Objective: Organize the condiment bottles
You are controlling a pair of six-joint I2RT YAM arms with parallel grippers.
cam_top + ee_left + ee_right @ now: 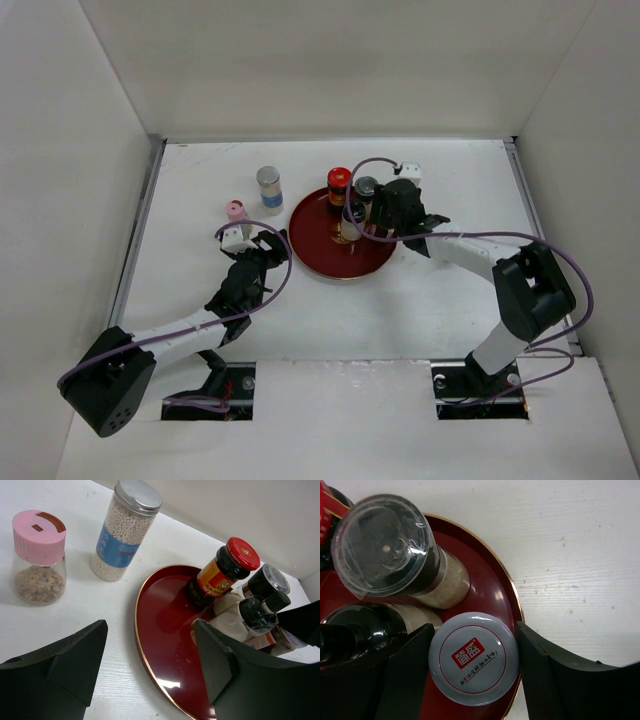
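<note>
1. right gripper (pixel 473 627): jaws at a middling spread, pressed against both sides of a round grey-white cap. Reads as a grip on the small upright grey-capped bottle (pixel 474 659). The wrist camera looks straight down the bottle's long axis.
2. That bottle stands on the round glossy red plate (pixel 512 592) with its gold rim, just inside the edge. The white wood-grain table (pixel 570 540) lies beyond.
3. Tight cluster: the clear-topped grinder (pixel 395 550) with pale contents is just beside it, and a black-topped bottle (pixel 365 625) sits by the gripper's other finger. My call: any exit goes straight up.
4. left gripper (pixel 150 627): jaws wide, nothing between them, hovering at the plate's left rim.
5. Key relation: two bottles stand off the plate, both ahead and to the left of the left gripper.
   - The pink-capped clear jar (pixel 39 555) of brown bits is nearer.
   - The silver-capped bottle (pixel 125 532) of white pellets is further back.
   - Both are upright with the long axis vertical.
   - The left arm is clearly nearer, since the right arm is occupied across the plate.
   - I'd expect a side-on approach.
6. The red-capped dark sauce bottle (pixel 222 572) stands toward the back of the plate.
7. Writing:
   - The grey cap has a red patch with two white Chinese characters and a line of small script below, which I can't read reliably.
   - The blue label on the silver-capped bottle and the yellow-orange label on the red-capped one are not legible.
</note>
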